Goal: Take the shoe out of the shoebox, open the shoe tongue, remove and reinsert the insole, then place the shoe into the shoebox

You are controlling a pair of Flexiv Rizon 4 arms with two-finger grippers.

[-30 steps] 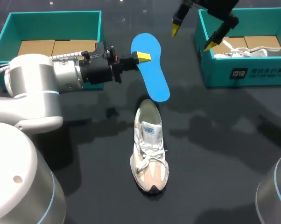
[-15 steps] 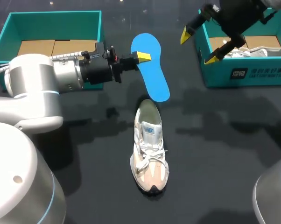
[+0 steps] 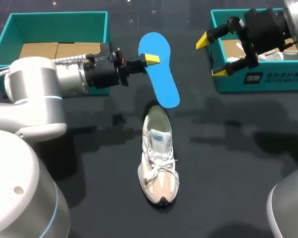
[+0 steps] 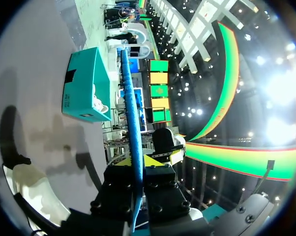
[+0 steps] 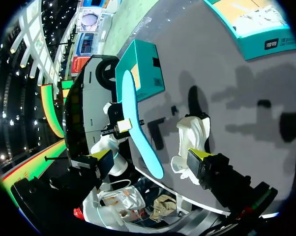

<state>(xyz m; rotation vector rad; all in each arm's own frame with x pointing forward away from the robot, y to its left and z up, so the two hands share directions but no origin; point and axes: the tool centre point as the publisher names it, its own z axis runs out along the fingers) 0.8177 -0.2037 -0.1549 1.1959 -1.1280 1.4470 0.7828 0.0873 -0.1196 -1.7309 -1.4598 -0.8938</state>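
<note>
While the left gripper (image 3: pixel 150 60) clamps one long edge of the blue flat foam insole (image 3: pixel 164 84) between both fingers, that insole hangs above the black table (image 3: pixel 238 163). It sits at 12 o'clock from the white-and-beige laced sneaker (image 3: pixel 159 158), which stands on its sole. At 3 o'clock from the insole, well apart, the right gripper (image 3: pixel 211 56) is spread wide and empty, at the 9 o'clock end of the teal cardboard shoebox (image 3: pixel 268 79).

My left arm (image 3: pixel 55 82) stretches in from the frame's left, with the left gripper (image 3: pixel 150 60) clamped on the blue insole (image 3: pixel 163 82) at upper centre. My right gripper (image 3: pixel 211 56) sits upper right, fingers spread wide.
</note>
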